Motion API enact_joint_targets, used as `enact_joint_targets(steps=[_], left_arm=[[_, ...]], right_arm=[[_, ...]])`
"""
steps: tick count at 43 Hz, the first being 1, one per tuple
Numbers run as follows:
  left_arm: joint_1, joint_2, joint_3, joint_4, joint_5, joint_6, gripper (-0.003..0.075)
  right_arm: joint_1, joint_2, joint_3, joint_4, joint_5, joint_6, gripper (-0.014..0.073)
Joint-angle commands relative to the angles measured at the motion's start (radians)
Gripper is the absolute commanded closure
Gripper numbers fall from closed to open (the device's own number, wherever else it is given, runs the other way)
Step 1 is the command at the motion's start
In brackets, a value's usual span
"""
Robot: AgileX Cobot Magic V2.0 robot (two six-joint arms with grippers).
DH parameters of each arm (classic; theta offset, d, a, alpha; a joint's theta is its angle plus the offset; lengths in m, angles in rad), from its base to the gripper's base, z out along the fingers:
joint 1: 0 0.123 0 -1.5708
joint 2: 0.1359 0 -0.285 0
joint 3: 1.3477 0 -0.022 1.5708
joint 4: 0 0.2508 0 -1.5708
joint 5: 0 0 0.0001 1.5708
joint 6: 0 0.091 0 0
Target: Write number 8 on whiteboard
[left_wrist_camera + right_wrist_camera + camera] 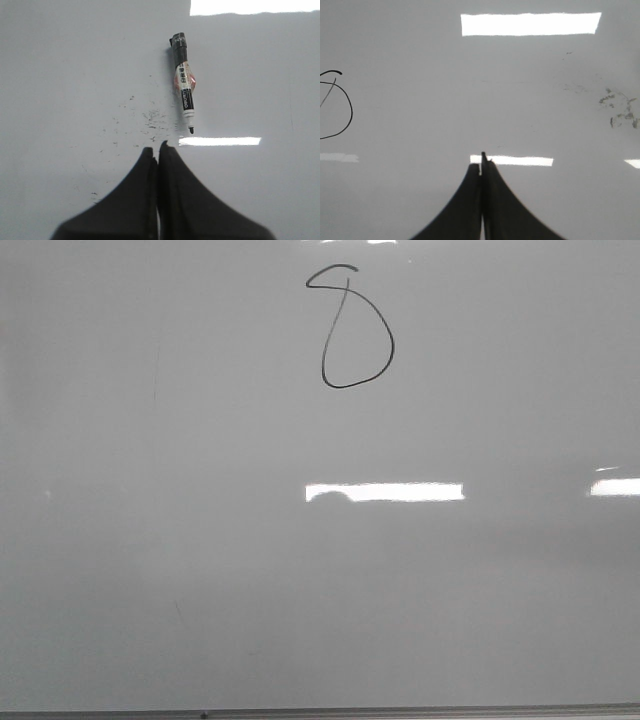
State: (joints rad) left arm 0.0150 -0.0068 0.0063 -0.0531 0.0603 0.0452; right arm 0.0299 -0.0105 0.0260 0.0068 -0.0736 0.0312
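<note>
Glossy whiteboard (150, 540), thin black looped number 8 (350, 330); cylindrical marker (183, 82) lying flat; both fingers pairs together

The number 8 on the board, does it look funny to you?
Yes. The number 8 on the whiteboard is lopsided: a big lower loop and a tiny top curl left open. The uncapped marker lies on the board beside dark smudges.

Black marker (183, 82) lying uncapped, dark smudge specks (152, 120) beside tip.
</note>
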Motion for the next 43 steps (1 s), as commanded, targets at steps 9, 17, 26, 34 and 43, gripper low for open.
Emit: enact_joint_targets(steps=[9, 17, 26, 34, 43], left_arm=[[-0.008, -0.014, 0.014, -0.005, -0.083, -0.009, 0.0741], [-0.008, -0.014, 0.014, -0.005, -0.083, -0.009, 0.0741], [-0.008, -0.014, 0.014, -0.005, -0.083, -0.009, 0.0741], [-0.008, -0.014, 0.014, -0.005, -0.083, -0.009, 0.0741], [-0.008, -0.014, 0.014, -0.005, -0.083, -0.009, 0.0741]], right_arm=[[-0.025, -0.018, -0.002, -0.023, -0.083, 0.002, 0.0662], [-0.026, -0.018, -0.002, -0.022, -0.081, 0.003, 0.0662], [-0.026, -0.018, -0.002, -0.022, -0.076, 0.003, 0.0662], [-0.026, -0.018, -0.002, -0.022, -0.076, 0.003, 0.0662], [-0.026, -0.018, -0.002, -0.022, -0.076, 0.003, 0.0662]])
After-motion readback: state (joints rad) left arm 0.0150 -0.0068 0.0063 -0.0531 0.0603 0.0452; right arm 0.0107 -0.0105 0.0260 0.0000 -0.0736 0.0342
